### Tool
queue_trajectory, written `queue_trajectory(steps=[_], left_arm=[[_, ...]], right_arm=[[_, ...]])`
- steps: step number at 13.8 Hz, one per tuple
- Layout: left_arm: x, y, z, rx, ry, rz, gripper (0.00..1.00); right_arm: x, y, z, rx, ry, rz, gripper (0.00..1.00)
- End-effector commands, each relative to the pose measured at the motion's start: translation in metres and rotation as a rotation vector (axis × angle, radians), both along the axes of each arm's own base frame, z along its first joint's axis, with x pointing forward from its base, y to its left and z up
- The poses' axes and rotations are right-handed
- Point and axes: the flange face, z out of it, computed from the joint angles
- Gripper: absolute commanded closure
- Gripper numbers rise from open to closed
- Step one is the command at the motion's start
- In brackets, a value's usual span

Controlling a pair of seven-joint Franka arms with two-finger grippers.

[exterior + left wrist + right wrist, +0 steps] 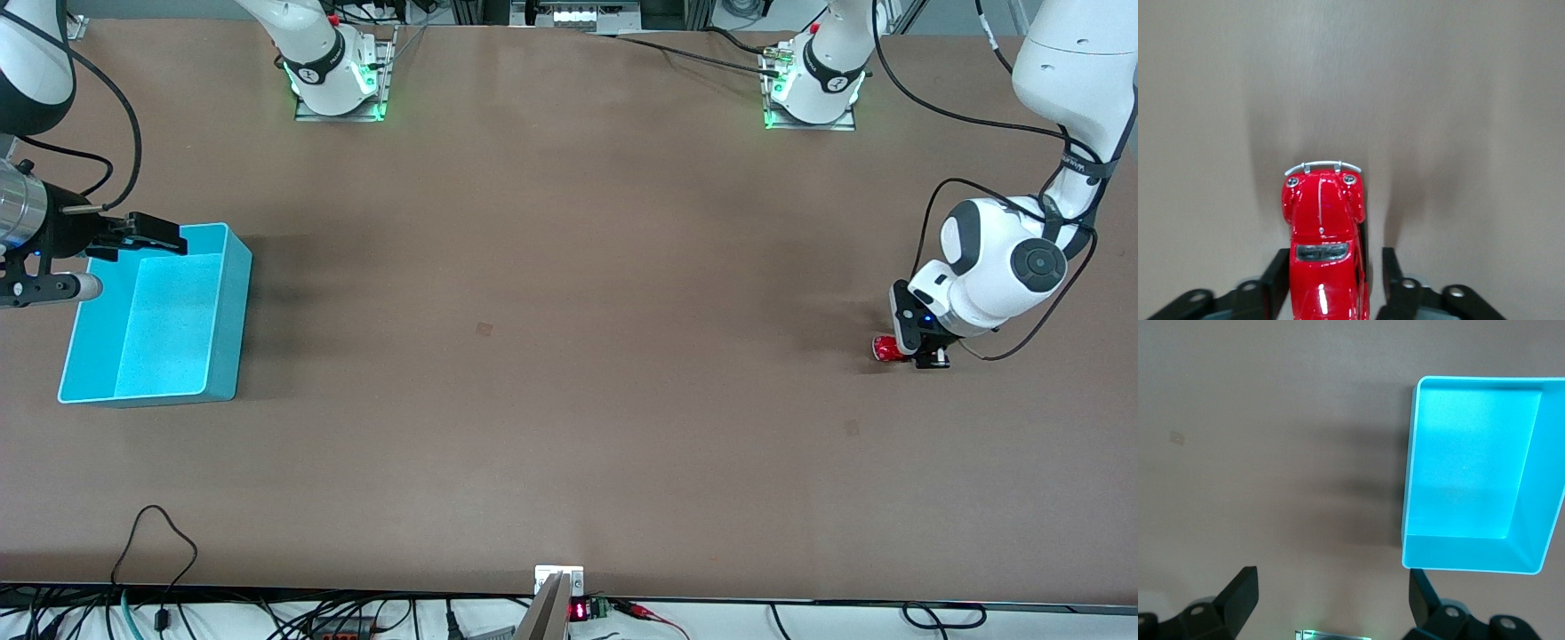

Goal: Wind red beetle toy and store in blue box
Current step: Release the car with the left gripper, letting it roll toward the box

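The red beetle toy [885, 348] stands on the table at the left arm's end. My left gripper [923, 354] is down at the table, open, with its fingers on either side of the toy's body. In the left wrist view the toy [1325, 227] lies between the fingers [1275, 280]; one touches its side and the other stands a little apart. The blue box [227, 302] sits at the right arm's end, and nothing shows inside it. My right gripper [156, 233] hangs open and empty over the box's edge nearest the robots' bases. The box also shows in the right wrist view [1531, 487], past the right gripper [1331, 600].
The brown table [569, 356] stretches wide between the toy and the box. The two arm bases [338, 80] stand along the table's edge farthest from the front camera. Cables hang at the edge nearest the camera.
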Motion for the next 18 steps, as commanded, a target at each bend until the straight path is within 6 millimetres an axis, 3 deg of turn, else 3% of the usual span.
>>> queue_trajectory(steps=[1, 3, 5, 11, 15, 17, 18], left_arm=[[0.022, -0.033, 0.072, -0.001, 0.022, -0.064, 0.0], [0.034, -0.072, 0.129, 0.006, 0.061, -0.119, 0.0], [0.034, -0.109, 0.166, -0.039, 0.098, -0.114, 0.0], [0.032, -0.179, 0.186, -0.136, 0.129, 0.065, 0.0], [0.032, -0.19, 0.189, -0.239, 0.164, 0.409, 0.0], [0.034, -0.181, 0.189, -0.239, 0.18, 0.626, 0.0], [0.042, -0.176, 0.2, -0.243, 0.148, 0.713, 0.0]], right_arm=[[-0.002, 0.001, 0.004, -0.005, 0.003, 0.011, 0.0], [-0.002, 0.001, 0.004, -0.005, 0.003, 0.011, 0.0], [-0.002, 0.001, 0.004, -0.005, 0.003, 0.011, 0.0], [-0.002, 0.002, 0.004, -0.006, 0.003, 0.011, 0.0], [-0.002, 0.002, 0.004, -0.005, 0.003, 0.012, 0.0], [-0.002, 0.001, 0.004, -0.005, 0.003, 0.011, 0.0], [-0.001, 0.001, 0.002, -0.005, 0.006, 0.011, 0.0]])
